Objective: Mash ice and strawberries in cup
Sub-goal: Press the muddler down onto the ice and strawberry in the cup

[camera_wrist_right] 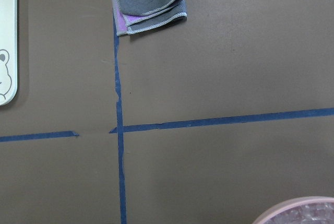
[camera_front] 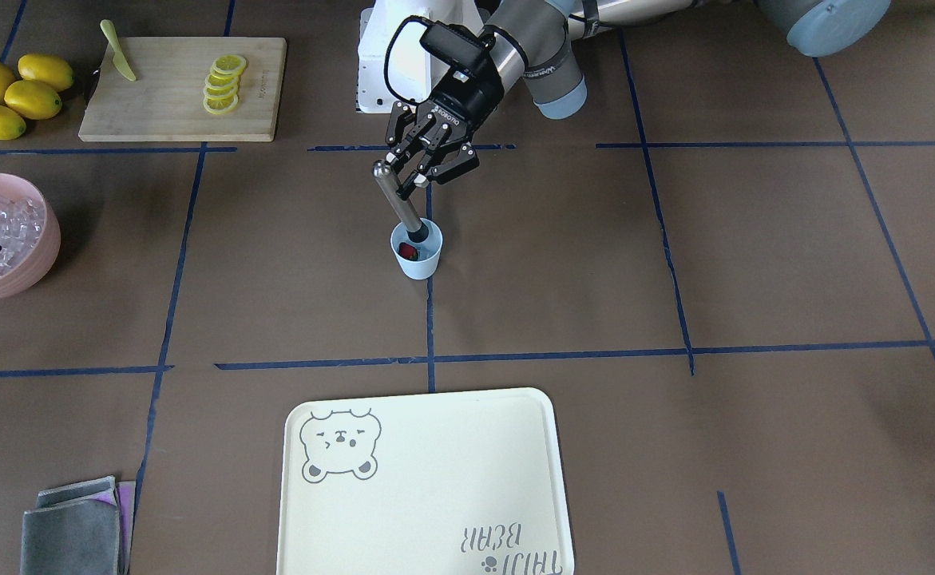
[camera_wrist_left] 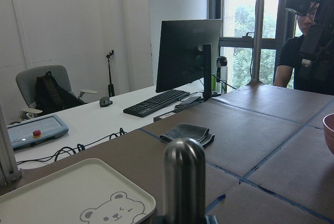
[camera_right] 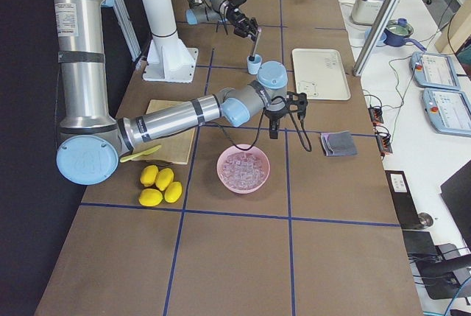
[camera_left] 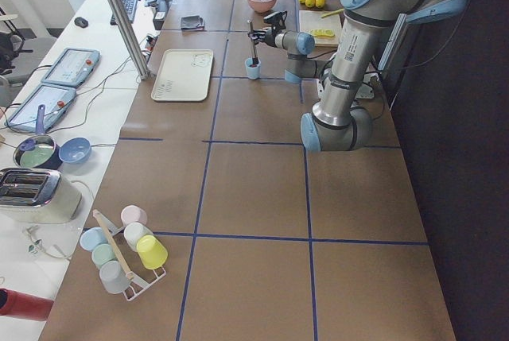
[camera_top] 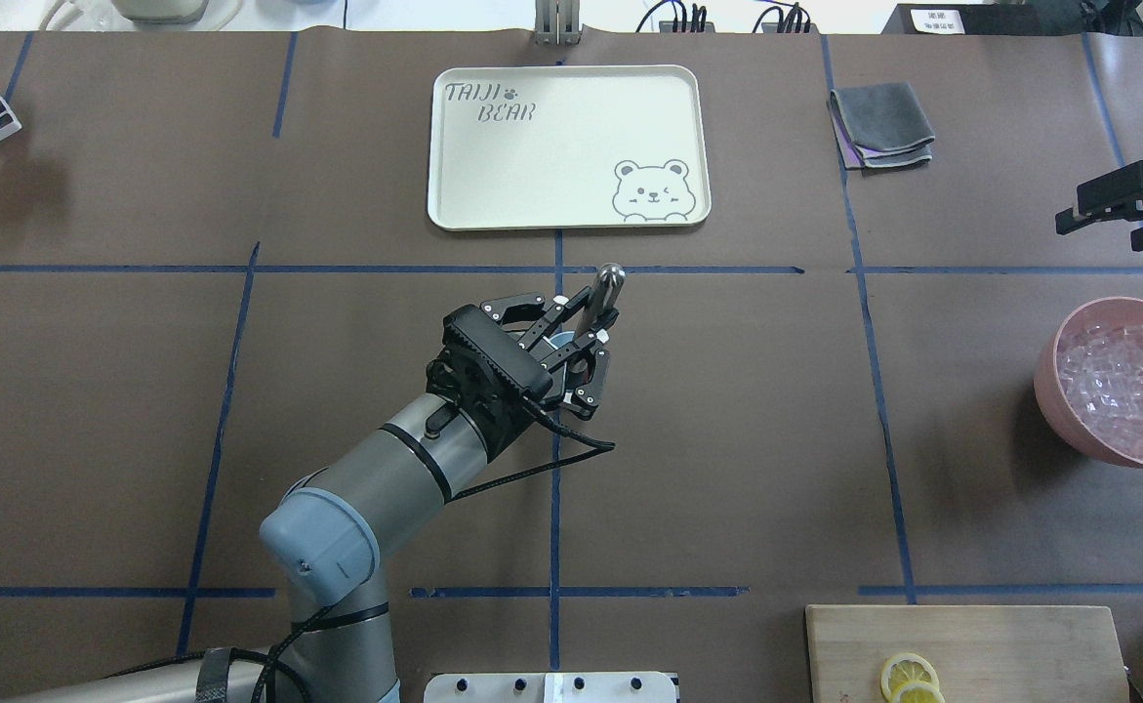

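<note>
One pale light-blue tapered plastic cup stands on the robot's side of the cream bear-printed tray, near it. One small dark red strawberry piece lies inside the cup. Whether any ice is in the cup I cannot tell.

One silver metal muddler rod has its dark end in the cup. Its long axis is steep, and its rounded top tips slightly toward the robot's right.

The left gripper sits just above the cup, its fingers closed narrowly on the rod's upper part.

Many clear ice cubes fill one pink bowl, well apart from the tray. The right gripper hangs beside the bowl, jaws apart and holding nothing.
</note>
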Action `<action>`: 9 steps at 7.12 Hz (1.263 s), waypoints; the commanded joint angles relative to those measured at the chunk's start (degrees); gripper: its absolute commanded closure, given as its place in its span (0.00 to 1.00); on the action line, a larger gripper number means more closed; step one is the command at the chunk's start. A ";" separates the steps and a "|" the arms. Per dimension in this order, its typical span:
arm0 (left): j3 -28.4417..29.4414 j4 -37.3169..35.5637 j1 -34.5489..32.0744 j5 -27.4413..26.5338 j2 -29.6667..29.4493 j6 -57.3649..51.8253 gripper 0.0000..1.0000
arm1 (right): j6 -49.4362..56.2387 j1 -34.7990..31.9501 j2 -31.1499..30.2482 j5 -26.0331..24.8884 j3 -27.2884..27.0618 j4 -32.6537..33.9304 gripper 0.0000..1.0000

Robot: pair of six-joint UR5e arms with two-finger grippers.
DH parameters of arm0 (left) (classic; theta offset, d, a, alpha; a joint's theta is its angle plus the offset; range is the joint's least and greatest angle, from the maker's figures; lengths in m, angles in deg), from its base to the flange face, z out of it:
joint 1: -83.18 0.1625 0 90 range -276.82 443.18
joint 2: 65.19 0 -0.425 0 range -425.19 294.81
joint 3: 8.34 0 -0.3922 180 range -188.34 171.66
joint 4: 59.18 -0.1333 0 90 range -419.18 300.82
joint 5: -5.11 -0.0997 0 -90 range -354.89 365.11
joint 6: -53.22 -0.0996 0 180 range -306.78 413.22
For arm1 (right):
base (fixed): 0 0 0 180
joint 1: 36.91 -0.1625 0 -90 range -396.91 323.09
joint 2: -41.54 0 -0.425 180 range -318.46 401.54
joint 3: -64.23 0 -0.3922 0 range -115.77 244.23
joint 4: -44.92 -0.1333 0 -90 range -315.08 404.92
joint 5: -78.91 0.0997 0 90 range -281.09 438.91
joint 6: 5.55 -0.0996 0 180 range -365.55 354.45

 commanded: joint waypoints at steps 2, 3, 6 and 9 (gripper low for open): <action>1.39 0.05 0.07 -0.38 0.07 0.05 1.00 | 0.00 0.00 -0.06 -0.09 0.03 -0.09 0.00; 1.39 -0.03 0.33 -0.38 0.16 -0.04 1.00 | 0.00 0.00 -0.06 -0.09 0.03 0.00 0.00; 1.39 -0.12 0.50 -0.38 0.34 -0.04 1.00 | 0.00 0.00 -0.24 -0.18 0.11 -0.09 0.00; 1.31 -0.12 0.50 -0.38 0.60 -0.13 1.00 | -0.09 0.09 -0.24 -0.35 0.12 -0.09 0.00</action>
